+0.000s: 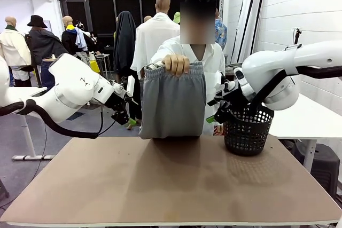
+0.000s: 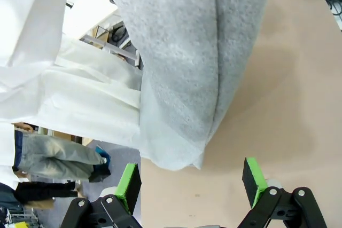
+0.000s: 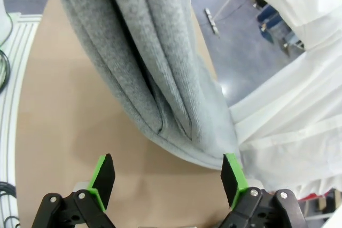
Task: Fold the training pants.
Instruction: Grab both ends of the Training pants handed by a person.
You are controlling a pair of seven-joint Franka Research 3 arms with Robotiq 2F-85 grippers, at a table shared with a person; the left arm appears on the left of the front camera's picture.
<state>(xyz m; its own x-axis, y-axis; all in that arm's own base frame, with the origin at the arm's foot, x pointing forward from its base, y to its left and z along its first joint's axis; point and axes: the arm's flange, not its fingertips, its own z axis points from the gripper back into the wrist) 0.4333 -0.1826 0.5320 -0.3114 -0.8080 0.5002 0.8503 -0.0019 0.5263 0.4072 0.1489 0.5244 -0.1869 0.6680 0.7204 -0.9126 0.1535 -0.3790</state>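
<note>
Observed pants (image 1: 173, 102) hanging upright over far middle of worktop (image 1: 160, 185), gripped at the gathered waistband by a person's hand (image 1: 176, 64). Noted lower hem at or just above the worktop surface; cannot tell whether touching. Found fabric doubled, with long vertical folds running down it in both wrist views.

Logged left end effector (image 2: 191, 177) with fingers apart, green pads (image 2: 128, 182) set wide and holding nothing. Placed it just left of the pants, higher than the lower hem, above the worktop and clear of the fabric.

Logged right end effector (image 3: 166, 174) likewise spread apart and holding nothing, just right of the pants. Noted lower corner of the fabric very near one pad; cannot tell whether touching.

Recorded black mesh basket (image 1: 247, 129) standing on the worktop at far right, just right of the right end effector.
</note>
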